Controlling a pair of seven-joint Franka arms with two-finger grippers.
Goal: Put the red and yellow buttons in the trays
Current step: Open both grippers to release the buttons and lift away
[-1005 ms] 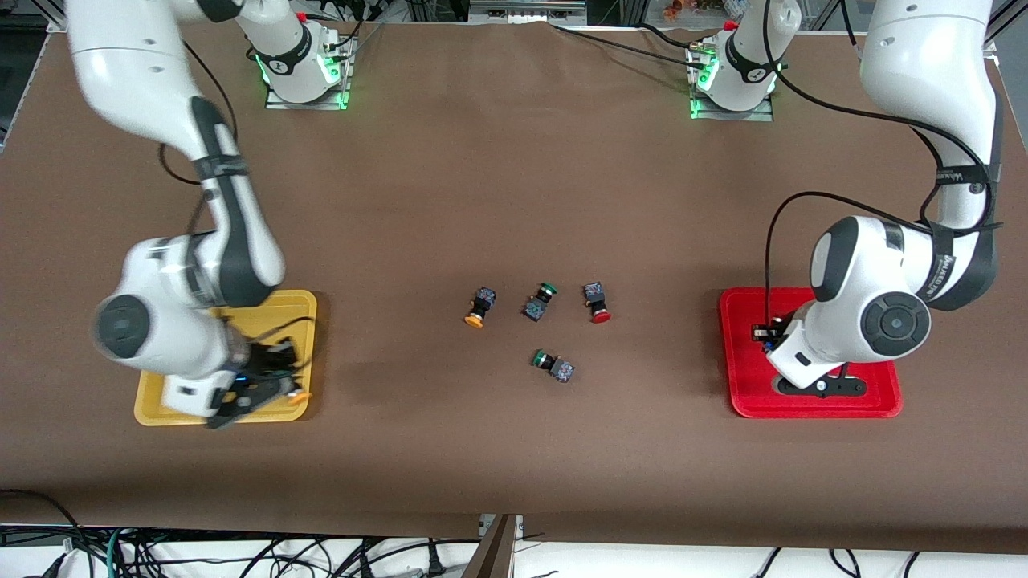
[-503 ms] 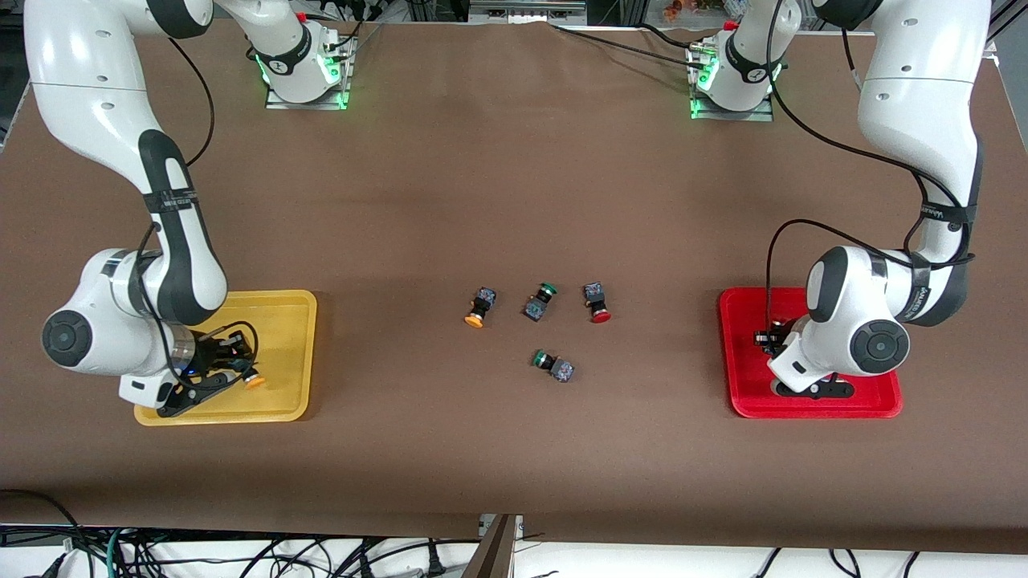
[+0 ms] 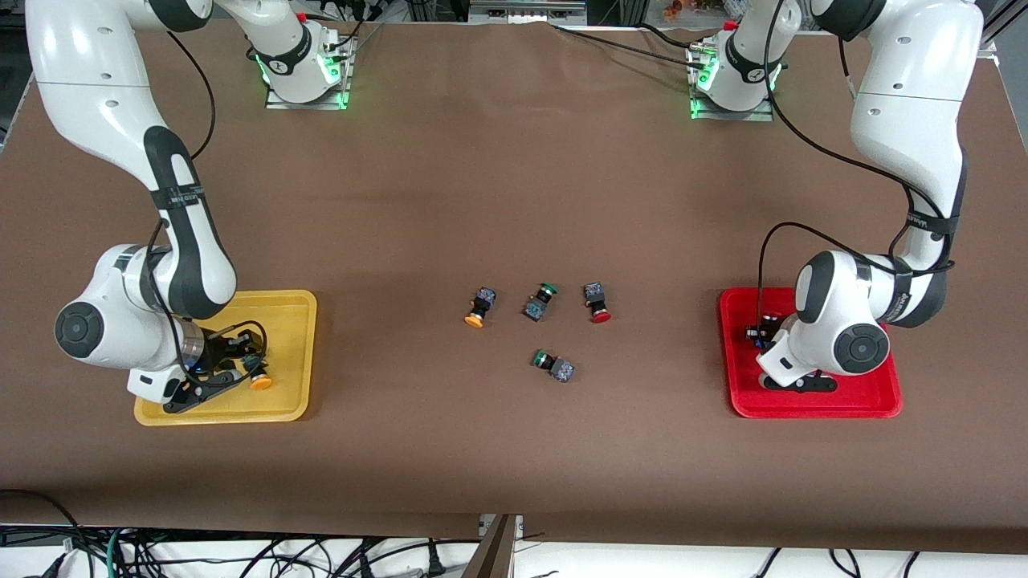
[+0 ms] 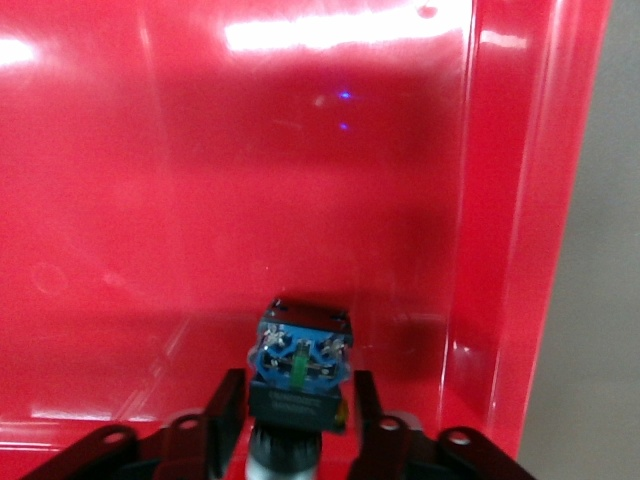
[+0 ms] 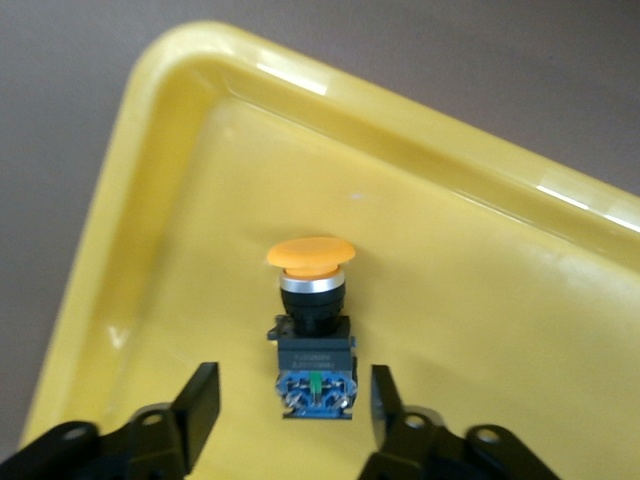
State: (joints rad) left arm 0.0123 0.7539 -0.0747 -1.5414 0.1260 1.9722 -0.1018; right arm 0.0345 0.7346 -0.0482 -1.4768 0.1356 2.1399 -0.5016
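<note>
Right gripper [image 3: 233, 371] hangs low over the yellow tray [image 3: 291, 309], which sits near the front edge of the brown table [image 3: 514, 177] toward the right arm's end. Its fingers [image 5: 197, 402] are spread apart and hold nothing; between them, touching neither, an orange-capped button [image 5: 312, 330] lies on its side on the tray floor, cap pointing toward a rounded tray corner. From the front camera its orange cap [image 3: 260, 383] shows just past the fingertips. Left gripper [image 4: 298, 415] is down inside the red tray [image 3: 739, 401], which sits near the front edge toward the left arm's end. Its fingers [image 4: 225, 415] are opening around a push-button switch [image 4: 300, 370] whose bluish square base faces the wrist camera, close to the tray's raised rim [image 4: 530, 200]; its cap is hidden from that camera, and the front camera shows only a bit of red [image 3: 769, 317] beside the wrist. Four more switches lie loose in the middle of the table, well apart from both trays. Three form a row: an orange-capped one [image 3: 479, 307] toward the right arm's end, a green-capped one [image 3: 540, 301] in the middle, and a red-capped one [image 3: 597, 303] toward the left arm's end. A second green-capped switch [image 3: 553, 364] lies nearer the front edge than that row.
</note>
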